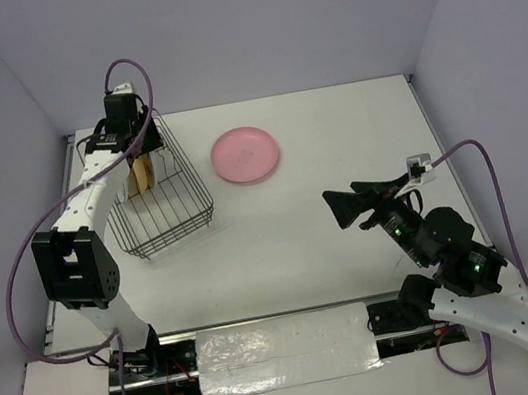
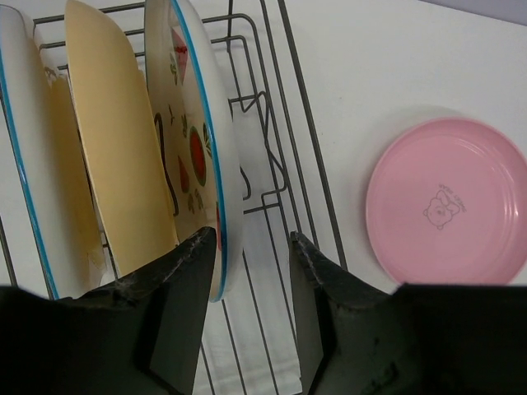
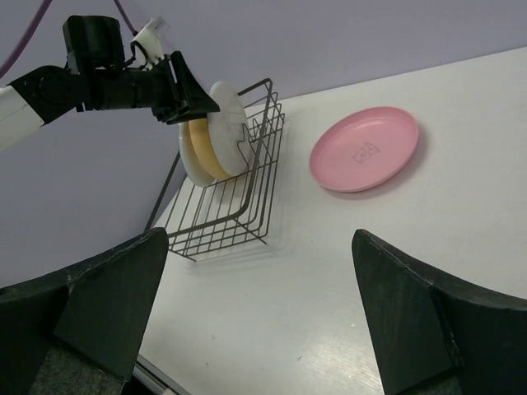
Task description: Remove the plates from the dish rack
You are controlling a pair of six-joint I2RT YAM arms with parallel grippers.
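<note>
Surface (image 1: 353, 243) carries everything. Rack (image 1: 174, 235) sits at its far-left corner, and the L arm reaches over it from the near edge.

Pink plate (image 1: 246, 154) is already out, flat on the surface, near the far edge, just right of the rack.

Three plates stand on edge betw. the prongs:
- fruit plate (image 2: 193, 156), on the side nearest the pink one
- yellow plate (image 2: 115, 148), next in
- third plate (image 2: 25, 164), white w/ blue rim, cut off by the wrist view's edge

L gripper (image 2: 249, 247) is at the rack's far end, over the fruit plate. Jaws are partway open w/ the plate's rim in the gap, close by one finger. Can't tell if it touches, and nothing is held.

R gripper (image 3: 259, 239) hovers over the near-right of the surface, well apart from the rack. Jaws are fully spread and empty.

Step, prob.: taking hold of the fruit plate, second one off.

Next move needs:
- jaws shut square on the rim
- a straight lift clear of prongs & wires, no tilt into the yellow plate
- a carry across to bare surface near the pink plate
</note>
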